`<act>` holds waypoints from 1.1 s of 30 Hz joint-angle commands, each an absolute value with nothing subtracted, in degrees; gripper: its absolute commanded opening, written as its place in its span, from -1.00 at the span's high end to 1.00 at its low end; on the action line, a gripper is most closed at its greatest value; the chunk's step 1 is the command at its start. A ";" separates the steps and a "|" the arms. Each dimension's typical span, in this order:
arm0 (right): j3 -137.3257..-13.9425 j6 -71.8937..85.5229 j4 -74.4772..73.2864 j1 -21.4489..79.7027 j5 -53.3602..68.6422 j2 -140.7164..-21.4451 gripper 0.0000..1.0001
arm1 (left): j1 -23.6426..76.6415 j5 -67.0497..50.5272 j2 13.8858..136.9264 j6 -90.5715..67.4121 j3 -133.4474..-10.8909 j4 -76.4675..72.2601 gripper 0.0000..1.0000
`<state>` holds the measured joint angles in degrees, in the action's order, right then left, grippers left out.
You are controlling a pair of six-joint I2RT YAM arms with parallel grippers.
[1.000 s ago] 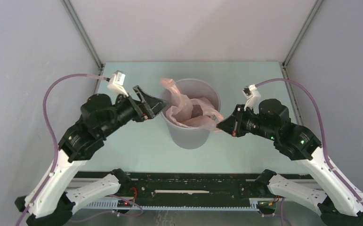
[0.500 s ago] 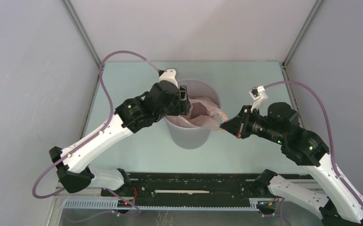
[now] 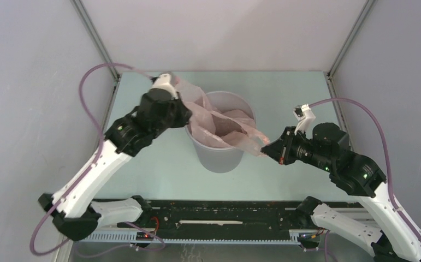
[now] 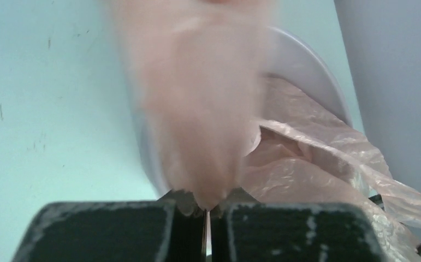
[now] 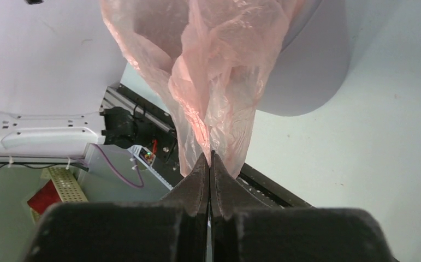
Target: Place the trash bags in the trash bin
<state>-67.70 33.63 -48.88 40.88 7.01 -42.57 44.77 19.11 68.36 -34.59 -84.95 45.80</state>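
The trash bag (image 3: 227,126), thin wrinkly pale-pink film, is stretched across the mouth of the grey trash bin (image 3: 219,158), part of it still down inside. My left gripper (image 3: 185,115) sits at the bin's left rim, shut on the bag's left side. In the left wrist view the film (image 4: 197,109) rises blurred from the closed gripper (image 4: 205,206), with the bin rim (image 4: 312,63) behind. My right gripper (image 3: 265,148) is to the right of the bin, shut on the bag's other end. The right wrist view shows the gripper (image 5: 210,159) pinching the bunched film (image 5: 219,65) beside the bin wall (image 5: 314,71).
The bin stands mid-table on a pale green surface (image 3: 153,169). Grey enclosure walls rise on the left, right and back. A black rail (image 3: 213,215) runs along the near edge between the arm bases. Purple cables (image 3: 96,71) loop off both wrists.
My left arm swung in over the bin's left rim and closed on the bag. The right gripper drifted slightly right, still holding.
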 commanded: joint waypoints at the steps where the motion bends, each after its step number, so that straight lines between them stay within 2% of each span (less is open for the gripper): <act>1: -66.10 30.59 -50.58 39.86 5.11 -42.72 1.00 | 35.07 3.10 57.80 -37.97 -75.30 38.65 1.00; 7: -64.47 29.87 -51.03 37.06 6.78 -42.00 1.00 | 23.79 -11.27 44.62 -47.90 -56.77 28.76 1.00; 11: -63.24 29.23 -51.37 34.17 9.97 -41.94 1.00 | 22.76 -16.52 38.45 -57.02 -45.24 18.61 0.99; 14: -62.12 29.20 -51.23 33.16 10.73 -41.71 1.00 | 22.79 -15.14 35.97 -60.02 -40.71 16.40 0.99; 20: -60.80 28.88 -50.35 31.70 10.51 -42.44 1.00 | 21.64 -14.28 38.82 -57.05 -39.65 19.17 1.00; 26: -58.28 28.95 -49.39 30.50 10.33 -41.94 1.00 | 21.53 -11.47 36.11 -56.70 -38.32 22.13 0.95; 28: -55.93 27.08 -46.37 30.50 10.26 -42.44 1.00 | 21.53 -12.77 39.63 -57.11 -39.38 21.83 0.90; 33: -48.54 21.24 -32.45 30.41 6.69 -40.36 0.94 | 21.53 -15.09 51.41 -57.45 -42.65 17.19 0.95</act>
<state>-51.99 27.03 -44.05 30.76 9.63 -41.58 21.98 -13.04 43.35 -56.84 -39.38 20.21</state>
